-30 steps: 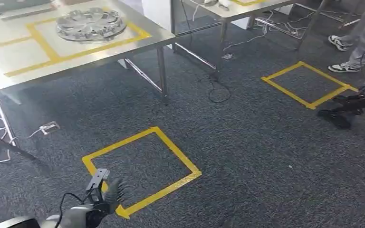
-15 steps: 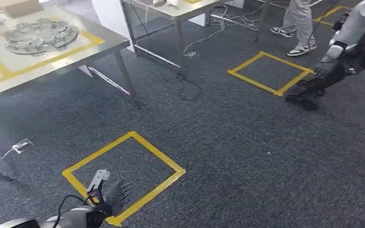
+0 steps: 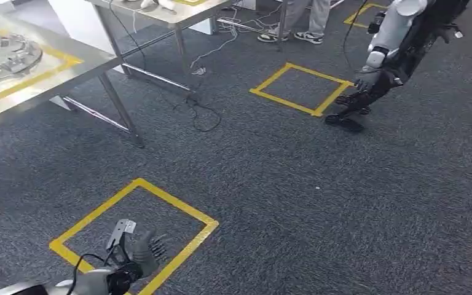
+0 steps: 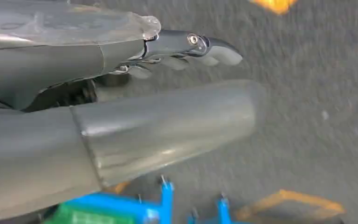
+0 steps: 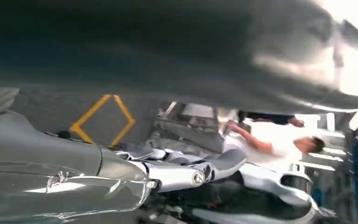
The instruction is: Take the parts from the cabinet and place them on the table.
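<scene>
The robot's left arm (image 3: pixel 67 284) enters the head view from the lower left corner, silver at the forearm and dark at the wrist, hanging low above the floor. The left hand (image 3: pixel 142 251) points forward and slightly right, its dark fingers (image 3: pixel 157 246) apart and holding nothing. From the left wrist camera, the thick grey thumb (image 4: pixel 168 126) lies straight and extended, with the slimmer fingers (image 4: pixel 205 49) stretched alongside it, none closed on anything. The right wrist camera shows the right hand (image 5: pixel 186 172) with its silver and dark fingers (image 5: pixel 223 163) reaching outward, loosely spread and empty.
</scene>
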{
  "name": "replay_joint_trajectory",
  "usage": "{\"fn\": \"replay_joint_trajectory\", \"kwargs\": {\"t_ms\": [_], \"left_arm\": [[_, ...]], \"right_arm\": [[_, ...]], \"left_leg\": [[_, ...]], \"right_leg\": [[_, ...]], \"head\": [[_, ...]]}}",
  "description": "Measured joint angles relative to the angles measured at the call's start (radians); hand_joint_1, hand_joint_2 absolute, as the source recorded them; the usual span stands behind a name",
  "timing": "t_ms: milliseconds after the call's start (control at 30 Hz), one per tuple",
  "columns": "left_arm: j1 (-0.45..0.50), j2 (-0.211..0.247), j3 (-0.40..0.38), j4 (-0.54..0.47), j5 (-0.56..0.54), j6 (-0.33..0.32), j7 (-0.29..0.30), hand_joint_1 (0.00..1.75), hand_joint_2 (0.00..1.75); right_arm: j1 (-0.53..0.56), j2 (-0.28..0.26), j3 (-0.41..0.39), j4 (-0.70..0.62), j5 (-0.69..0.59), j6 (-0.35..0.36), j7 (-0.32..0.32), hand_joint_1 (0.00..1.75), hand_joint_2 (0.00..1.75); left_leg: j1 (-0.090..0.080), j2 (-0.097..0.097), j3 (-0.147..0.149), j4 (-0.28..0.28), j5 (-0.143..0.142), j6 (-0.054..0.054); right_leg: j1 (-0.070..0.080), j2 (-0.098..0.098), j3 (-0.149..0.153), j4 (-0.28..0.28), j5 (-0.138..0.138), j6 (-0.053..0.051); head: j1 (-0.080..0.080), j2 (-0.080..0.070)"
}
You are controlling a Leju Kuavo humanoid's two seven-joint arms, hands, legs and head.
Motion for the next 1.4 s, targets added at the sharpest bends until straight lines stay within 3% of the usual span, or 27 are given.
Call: {"fn": "replay_joint_trajectory", "kwargs": {"t_ms": [67, 100, 133, 200, 233, 267, 300, 400, 433, 467, 500, 567, 633, 700, 767, 800, 833, 933, 1000, 1067, 1133, 1167, 1233, 1267, 1300, 1333, 1400], "left_arm": [[0.011, -0.002, 0.014, 0.0, 0.047, -0.056, -0.003, 0.0, 0.0], [0.017, -0.003, 0.021, 0.0, 0.064, -0.066, -0.008, 0.0, 0.0], [0.019, -0.005, 0.027, 0.0, 0.075, -0.069, -0.013, 0.0, 0.0], [0.02, -0.009, 0.04, 0.0, 0.081, -0.07, -0.013, 0.0, 0.0], [0.02, -0.011, 0.046, 0.0, 0.083, -0.071, -0.013, 0.0, 0.0], [0.02, -0.011, 0.05, 0.0, 0.084, -0.072, -0.014, 0.0, 0.0], [0.02, -0.011, 0.057, 0.0, 0.083, -0.071, -0.014, 0.0, 0.0], [0.019, -0.013, 0.064, 0.0, 0.065, -0.035, -0.004, 0.0, 0.0], [0.018, -0.013, 0.065, 0.0, 0.062, -0.032, 0.0, 0.0, 0.0], [0.017, -0.014, 0.066, 0.0, 0.058, -0.029, 0.004, 0.0, 0.0], [0.017, -0.014, 0.066, 0.0, 0.055, -0.027, 0.008, 0.0, 0.0], [0.023, -0.012, 0.067, 0.001, 0.052, -0.02, 0.008, 0.0, 0.0], [0.03, -0.011, 0.067, 0.002, 0.051, -0.012, 0.008, 0.0, 0.0], [0.028, -0.011, 0.067, 0.002, 0.033, 0.017, 0.013, 0.0, 0.0], [0.025, -0.007, 0.067, 0.002, 0.013, 0.045, 0.012, 0.0, 0.0], [0.024, -0.005, 0.067, 0.002, 0.0, 0.062, 0.002, 0.0, 0.0], [0.022, -0.003, 0.067, 0.002, -0.016, 0.082, -0.009, 0.0, 0.0], [0.012, -0.006, 0.063, 0.002, -0.034, 0.102, -0.021, 0.0, 0.0], [0.008, -0.005, 0.063, 0.002, -0.024, 0.102, -0.026, 0.0, 0.0], [0.015, -0.005, 0.063, 0.002, -0.016, 0.102, -0.032, 0.0, 0.0], [0.021, -0.005, 0.063, 0.002, -0.014, 0.102, -0.033, 0.0, 0.0], [0.021, -0.006, 0.063, 0.002, -0.014, 0.102, -0.033, 0.0, 0.0], [0.02, -0.008, 0.063, 0.002, -0.014, 0.102, -0.034, 0.0, 0.0], [0.02, -0.009, 0.063, 0.002, -0.014, 0.102, -0.035, 0.0, 0.0], [0.02, -0.006, 0.063, 0.002, -0.014, 0.102, -0.038, 0.0, 0.0], [0.02, -0.005, 0.063, 0.002, -0.014, 0.104, -0.04, 0.0, 0.0], [0.019, -0.006, 0.063, 0.002, -0.017, 0.114, -0.043, 0.0, 0.0]], "right_arm": [[0.002, 0.0, 0.002, 0.002, 0.0, 0.0, 0.001, 0.0, 0.0], [0.002, 0.0, 0.002, 0.005, 0.0, 0.0, 0.002, 0.0, 0.0], [0.002, 0.0, 0.002, 0.006, 0.0, 0.0, 0.002, 0.0, 0.0], [-0.001, 0.0, 0.002, 0.006, 0.0, -0.001, 0.002, 0.0, 0.0], [-0.004, 0.0, 0.002, 0.006, 0.0, -0.001, 0.002, 0.0, 0.0], [-0.008, 0.0, 0.002, 0.006, 0.0, -0.001, 0.002, 0.0, 0.0], [-0.013, 0.0, 0.003, 0.006, 0.0, -0.001, 0.003, 0.0, 0.0], [-0.01, 0.0, 0.003, 0.007, -0.001, -0.003, 0.004, 0.0, 0.0], [-0.011, 0.0, 0.003, 0.006, -0.001, -0.003, 0.004, 0.0, 0.0], [-0.015, 0.0, 0.004, 0.006, -0.001, -0.003, 0.003, 0.0, 0.0], [-0.017, 0.0, 0.005, 0.006, -0.001, -0.003, 0.005, 0.0, 0.0], [-0.014, 0.002, 0.006, 0.006, -0.001, -0.003, 0.007, 0.0, 0.0], [-0.011, 0.002, 0.007, 0.006, -0.001, -0.005, 0.012, 0.0, 0.0], [-0.012, 0.002, 0.007, 0.006, -0.001, -0.005, 0.012, 0.0, 0.0], [-0.013, 0.002, 0.008, 0.006, -0.001, -0.005, 0.013, 0.0, 0.0], [-0.016, 0.002, 0.008, 0.006, -0.001, -0.005, 0.013, 0.0, 0.0], [-0.014, 0.002, 0.008, 0.006, 0.0, -0.007, 0.014, 0.0, 0.0], [-0.009, 0.002, 0.006, 0.006, 0.0, -0.011, 0.015, 0.0, 0.0], [-0.01, 0.002, 0.005, 0.005, 0.001, -0.01, 0.015, 0.0, 0.0], [-0.007, 0.002, 0.006, 0.006, 0.001, -0.01, 0.015, 0.0, 0.0], [-0.004, 0.002, 0.007, 0.007, 0.0, -0.01, 0.014, 0.0, 0.0], [-0.004, 0.002, 0.007, 0.007, -0.001, -0.01, 0.014, 0.0, 0.0], [-0.006, 0.002, 0.007, 0.007, -0.002, -0.009, 0.013, 0.0, 0.0], [-0.008, 0.002, 0.006, 0.007, -0.003, -0.009, 0.012, 0.0, 0.0], [-0.011, 0.002, 0.006, 0.007, -0.004, -0.008, 0.012, 0.0, 0.0], [-0.011, 0.002, 0.006, 0.007, -0.004, -0.008, 0.011, 0.0, 0.0], [-0.007, 0.002, 0.006, 0.007, -0.003, -0.01, 0.011, 0.0, 0.0]], "left_leg": [[-0.002, 0.024, 0.0, 0.001, -0.002, 0.002], [-0.003, 0.035, 0.0, 0.001, -0.003, 0.001], [-0.003, 0.047, 0.001, 0.001, -0.004, 0.0], [-0.002, 0.067, 0.007, 0.001, -0.009, -0.006], [-0.002, 0.077, 0.012, 0.002, -0.012, -0.01], [-0.009, 0.084, 0.014, 0.002, -0.016, -0.015], [-0.015, 0.094, 0.014, 0.008, -0.019, -0.021], [-0.017, 0.13, 0.018, 0.004, -0.018, -0.032], [-0.011, 0.114, 0.017, 0.011, -0.03, -0.042], [-0.007, 0.057, 0.004, 0.05, -0.06, -0.046], [-0.006, 0.027, -0.029, 0.123, -0.1, -0.046], [-0.006, 0.003, -0.117, 0.3, -0.172, -0.048], [-0.006, 0.001, -0.154, 0.353, -0.164, -0.046], [-0.006, -0.006, -0.098, 0.216, -0.075, -0.039], [-0.004, -0.066, -0.022, 0.048, -0.001, -0.027], [0.0, -0.072, -0.011, 0.012, -0.007, -0.025], [-0.004, -0.057, -0.012, 0.018, -0.006, -0.029], [0.003, -0.028, -0.007, 0.004, 0.001, -0.016], [0.001, -0.009, -0.003, 0.0, 0.002, -0.005], [-0.003, 0.014, -0.002, 0.0, 0.0, -0.003], [-0.003, 0.036, -0.002, 0.001, -0.001, -0.004], [-0.003, 0.049, -0.001, 0.001, -0.003, -0.006], [-0.001, 0.069, 0.007, 0.002, -0.009, -0.013], [-0.001, 0.078, 0.012, 0.003, -0.013, -0.019], [-0.012, 0.083, 0.011, 0.007, -0.017, -0.025], [-0.012, 0.091, 0.01, 0.006, -0.016, -0.03], [-0.013, 0.112, 0.014, 0.003, -0.014, -0.036]], "right_leg": [[-0.005, -0.017, -0.077, 0.172, -0.07, 0.009], [-0.007, -0.02, -0.094, 0.215, -0.078, 0.012], [-0.01, -0.022, -0.085, 0.199, -0.059, 0.014], [-0.011, -0.041, -0.001, 0.042, 0.024, 0.013], [-0.011, -0.069, 0.053, -0.058, 0.064, 0.011], [-0.003, -0.119, 0.078, -0.112, 0.058, 0.008], [0.005, -0.113, 0.09, -0.124, 0.058, -0.007], [0.005, -0.074, 0.079, -0.121, 0.062, -0.023], [-0.003, -0.063, 0.084, -0.129, 0.068, -0.033], [-0.002, -0.052, 0.082, -0.13, 0.071, -0.038], [-0.002, -0.043, 0.08, -0.13, 0.073, -0.044], [0.0, -0.016, 0.077, -0.13, 0.074, -0.047], [0.0, 0.012, 0.076, -0.129, 0.076, -0.049], [0.0, 0.041, 0.077, -0.128, 0.076, -0.047], [-0.002, 0.062, 0.076, -0.126, 0.077, -0.045], [0.006, 0.077, 0.068, -0.118, 0.075, -0.039], [0.002, 0.087, 0.065, -0.12, 0.079, -0.033], [0.001, 0.112, 0.054, -0.124, 0.082, -0.013], [0.003, 0.015, 0.02, -0.043, 0.026, -0.006], [-0.004, -0.014, -0.06, 0.133, -0.055, 0.004], [-0.009, -0.02, -0.095, 0.213, -0.069, 0.01], [-0.012, -0.023, -0.075, 0.172, -0.039, 0.013], [-0.013, -0.048, 0.025, -0.012, 0.05, 0.014], [-0.012, -0.08, 0.067, -0.095, 0.069, 0.013], [0.003, -0.109, 0.079, -0.117, 0.056, 0.006], [-0.001, -0.086, 0.082, -0.115, 0.06, -0.008], [0.002, -0.065, 0.073, -0.113, 0.062, -0.018]], "head": [[0.001, 0.0], [0.001, 0.0], [0.001, 0.0], [0.001, 0.0], [0.002, 0.0], [0.002, 0.0], [0.002, 0.0], [-0.007, 0.0], [-0.007, 0.0], [-0.009, 0.0], [-0.013, 0.0], [-0.017, 0.0], [-0.018, 0.0], [-0.02, 0.0], [-0.022, 0.0], [-0.022, 0.0], [-0.02, 0.0], [-0.02, 0.0], [-0.004, 0.0], [-0.003, 0.0], [-0.001, 0.0], [-0.001, 0.0], [-0.001, 0.0], [0.0, 0.0], [0.003, 0.0], [0.0, 0.0], [-0.006, 0.0]]}}
